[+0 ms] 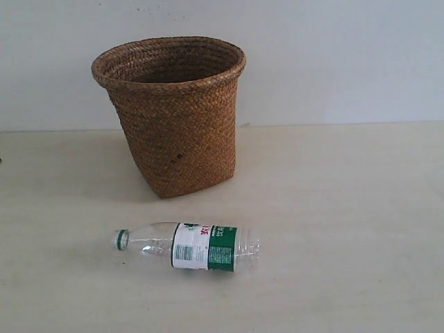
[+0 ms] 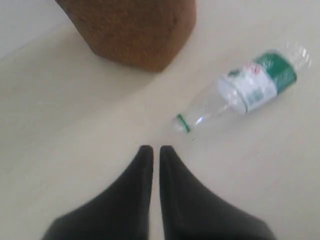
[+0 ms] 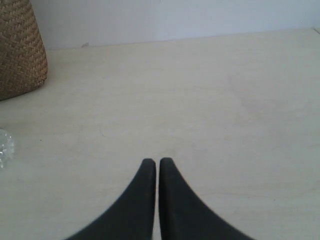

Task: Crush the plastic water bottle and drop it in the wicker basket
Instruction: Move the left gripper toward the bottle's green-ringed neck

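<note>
The plastic water bottle [image 1: 191, 245] lies on its side on the table, green cap ring to the left, white-and-green label in the middle. Behind it stands the wicker basket [image 1: 171, 111], upright. Neither arm shows in the exterior view. In the left wrist view my left gripper [image 2: 156, 149] is shut and holds nothing, with the bottle [image 2: 247, 90] lying a short way beyond its tips and the basket's base [image 2: 135, 30] farther off. My right gripper [image 3: 158, 161] is shut and empty over bare table; the basket's side [image 3: 20, 50] and the bottle's clear end [image 3: 5, 145] sit at the frame's edge.
The pale table [image 1: 347, 208] runs back to a white wall [image 1: 333, 55]. Nothing else stands on it in these views.
</note>
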Controlling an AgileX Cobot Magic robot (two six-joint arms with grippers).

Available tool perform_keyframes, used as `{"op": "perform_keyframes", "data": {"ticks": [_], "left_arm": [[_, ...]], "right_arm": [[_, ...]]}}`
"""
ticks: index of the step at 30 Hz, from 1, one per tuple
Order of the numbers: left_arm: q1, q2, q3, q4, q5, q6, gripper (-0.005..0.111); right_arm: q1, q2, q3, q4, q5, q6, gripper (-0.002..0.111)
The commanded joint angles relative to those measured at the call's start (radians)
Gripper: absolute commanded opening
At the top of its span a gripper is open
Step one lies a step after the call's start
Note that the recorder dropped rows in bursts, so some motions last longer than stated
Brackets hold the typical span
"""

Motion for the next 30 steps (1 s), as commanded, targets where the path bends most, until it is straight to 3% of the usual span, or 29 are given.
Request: {"op": "perform_keyframes", "data": {"ticks": [1,4,6,9,10,12,14,20,30], "left_arm": [[-0.048,0.221,-0.023,0.042,-0.073,0.430,0.004],[-0.109,0.306,-0.023,0.042,-0.191,0.483,0.006],[-0.156,0.352,-0.023,0.044,-0.230,0.494,0.013],[-0.223,0.411,-0.023,0.084,-0.266,0.483,0.038],[-0.262,0.446,-0.023,0.126,-0.299,0.453,0.055],[-0.302,0.493,-0.023,0.154,-0.376,0.452,0.063],[-0.324,0.545,-0.023,0.158,-0.437,0.452,0.061],[-0.346,0.648,-0.023,0.163,-0.450,0.452,0.057],[-0.382,0.665,-0.023,0.135,-0.474,0.456,0.057]], "right_arm": [[-0.003,-0.005,0.000,-0.002,-0.003,-0.001,0.000],[-0.003,-0.005,0.000,-0.002,-0.003,-0.001,0.000],[-0.003,-0.005,0.000,-0.002,-0.003,-0.001,0.000],[-0.003,-0.005,0.000,-0.002,-0.003,-0.001,0.000],[-0.003,-0.005,0.000,-0.002,-0.003,-0.001,0.000],[-0.003,-0.005,0.000,-0.002,-0.003,-0.001,0.000],[-0.003,-0.005,0.000,-0.002,-0.003,-0.001,0.000],[-0.003,-0.005,0.000,-0.002,-0.003,-0.001,0.000],[-0.003,-0.005,0.000,-0.002,-0.003,-0.001,0.000]]}}
